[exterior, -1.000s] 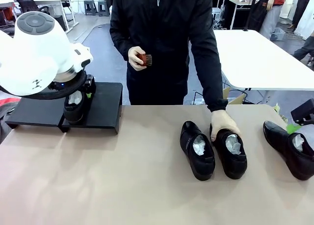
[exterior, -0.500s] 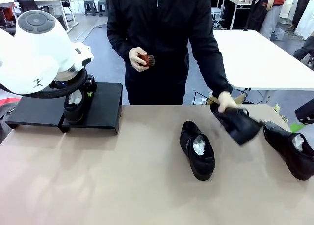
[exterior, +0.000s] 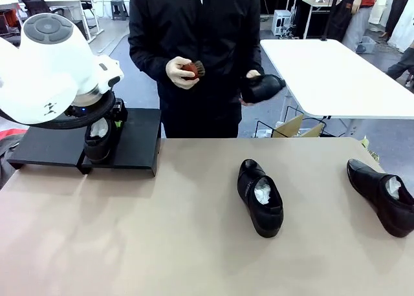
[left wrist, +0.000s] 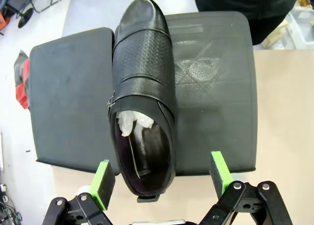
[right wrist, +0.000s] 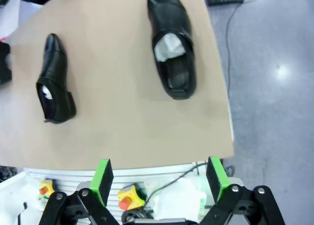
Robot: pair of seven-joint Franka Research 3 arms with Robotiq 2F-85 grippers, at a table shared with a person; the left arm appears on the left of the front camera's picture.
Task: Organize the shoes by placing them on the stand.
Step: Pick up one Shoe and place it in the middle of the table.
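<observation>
saw left gripper (left wrist: 159, 159) and right gripper (right wrist: 158, 160) wide open and empty, one shoe (left wrist: 142, 82) on the stand (left wrist: 216, 87), middle shoe (exterior: 260, 205) and right shoe (exterior: 381, 199) on the table (exterior: 162, 231), judged stiff, glossy, slippery, best pinched across the sides by the opening.

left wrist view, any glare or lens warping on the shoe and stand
Left wrist view: the shoe is sharp, with a soft sheen on its toe and no harsh glare; the stand shows bowed edges from the wide lens. Right wrist view: softer overall, and the table edge curves the same way.
</observation>
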